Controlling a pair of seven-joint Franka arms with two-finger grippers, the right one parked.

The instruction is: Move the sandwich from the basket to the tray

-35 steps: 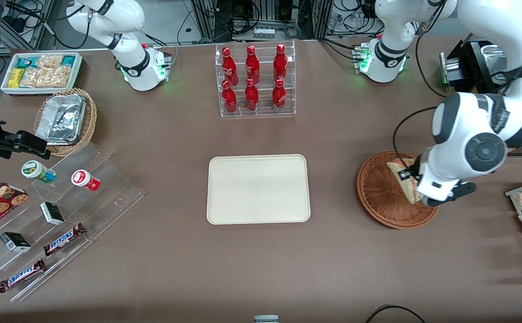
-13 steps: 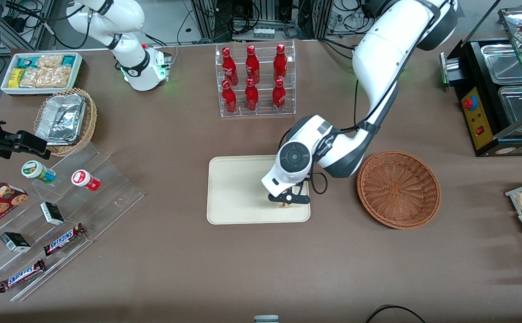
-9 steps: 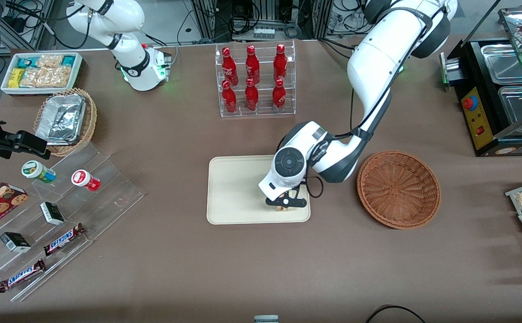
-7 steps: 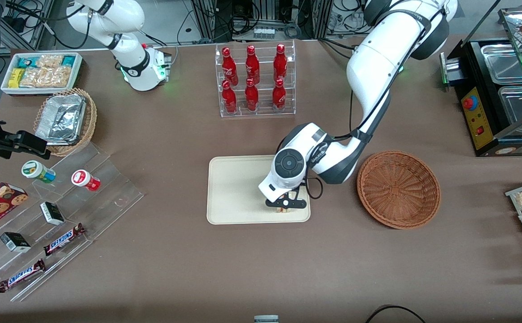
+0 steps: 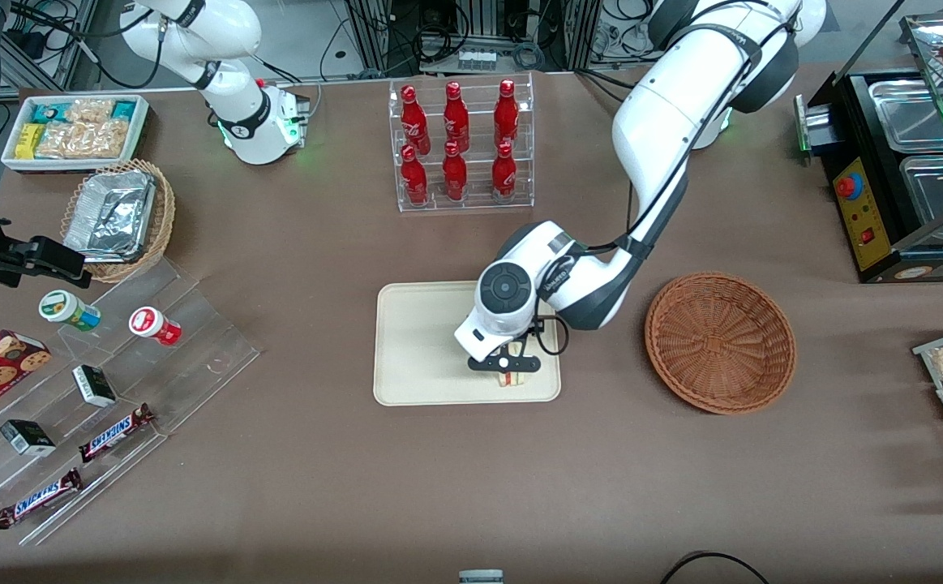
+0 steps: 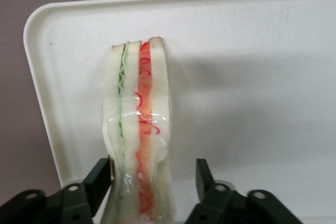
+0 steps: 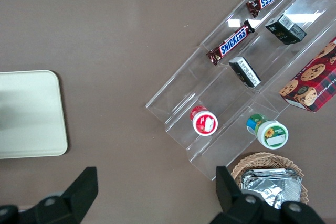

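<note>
The sandwich (image 6: 139, 119), a wrapped wedge of white bread with green and red filling, stands on its edge on the cream tray (image 5: 422, 341), close to the tray's rim nearest the front camera. My gripper (image 5: 506, 369) hangs low over it, open, with the jaws astride the wedge (image 5: 508, 379). In the left wrist view one finger (image 6: 101, 178) rests against the bread, and the other stands clear of it with a strip of tray (image 6: 252, 77) showing between. Beside the tray, toward the working arm's end, sits the reddish-brown basket (image 5: 719, 341) with nothing in it.
A clear rack of red bottles (image 5: 459, 146) stands farther from the camera than the tray. Toward the parked arm's end are a stepped acrylic display with snacks (image 5: 106, 381), a tan wicker basket with foil (image 5: 118, 215) and a white snack bin (image 5: 74, 130). A metal food counter (image 5: 901, 162) flanks the working arm's end.
The arm has carried the sandwich out of the basket and over to the tray. In the last second the gripper slid a little farther across the tray toward the parked arm's end.
</note>
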